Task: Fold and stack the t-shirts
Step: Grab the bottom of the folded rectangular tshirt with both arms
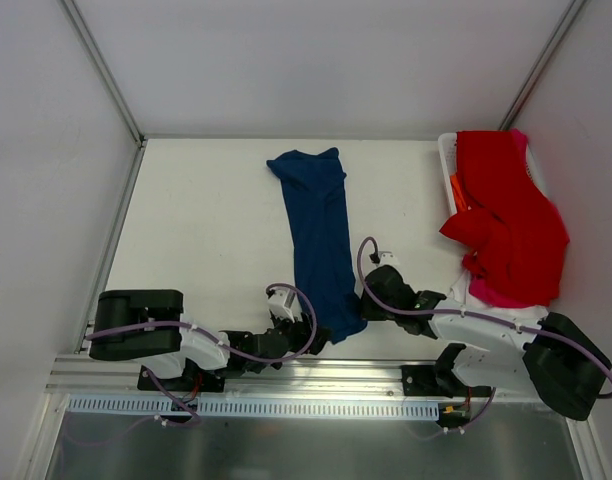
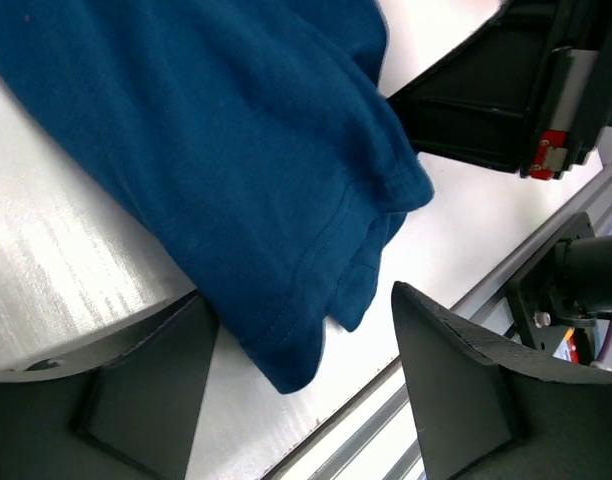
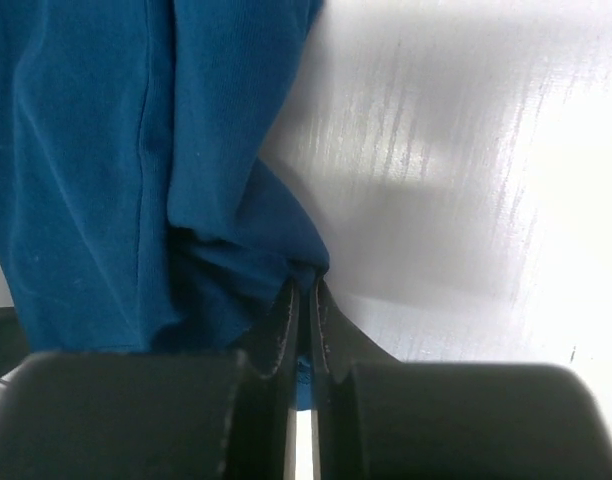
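The right gripper (image 3: 304, 292) has its jaws pressed together on a bunched edge of the navy t-shirt (image 1: 321, 240), low centre of its wrist view. The bite looks thin and could slip on lifting. The left gripper (image 2: 301, 345) stands with jaws apart around the hem corner, and closing there may catch only one layer and skew the fold. The shirt lies as a long strip mid-table (image 1: 206, 230), with no print showing. At right, the red t-shirt (image 1: 506, 210) hides most of the white basket (image 1: 446, 160).
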Robot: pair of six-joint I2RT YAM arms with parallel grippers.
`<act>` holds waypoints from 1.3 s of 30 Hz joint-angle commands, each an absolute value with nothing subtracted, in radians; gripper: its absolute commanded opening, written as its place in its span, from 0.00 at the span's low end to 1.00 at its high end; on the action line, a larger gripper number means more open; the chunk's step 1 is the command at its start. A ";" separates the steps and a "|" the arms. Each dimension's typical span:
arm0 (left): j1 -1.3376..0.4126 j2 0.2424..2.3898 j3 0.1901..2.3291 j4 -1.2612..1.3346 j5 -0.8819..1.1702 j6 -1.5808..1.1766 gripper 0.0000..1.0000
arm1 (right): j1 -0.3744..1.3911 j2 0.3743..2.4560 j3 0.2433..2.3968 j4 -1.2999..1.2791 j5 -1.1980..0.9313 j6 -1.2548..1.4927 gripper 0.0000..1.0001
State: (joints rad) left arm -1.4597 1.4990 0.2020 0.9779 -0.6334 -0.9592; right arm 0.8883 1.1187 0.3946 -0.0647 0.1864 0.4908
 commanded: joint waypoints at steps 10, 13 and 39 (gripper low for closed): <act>-1.451 1.480 0.236 0.819 -0.595 -0.934 0.02 | 1.018 1.083 0.388 -0.104 0.283 0.638 0.00; -1.457 1.447 0.247 0.764 -0.534 -0.913 0.00 | 1.123 1.043 0.391 -0.217 0.406 0.772 0.00; -1.779 0.882 0.405 -0.141 -0.890 -1.091 0.00 | 1.617 1.279 0.896 -0.959 0.894 1.272 0.00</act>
State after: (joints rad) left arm -1.7683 0.9054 0.3664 -0.0624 -0.7967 -1.0966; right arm 1.6341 1.3113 0.8482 -0.8799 0.8158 1.2800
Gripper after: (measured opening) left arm 0.012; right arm 0.028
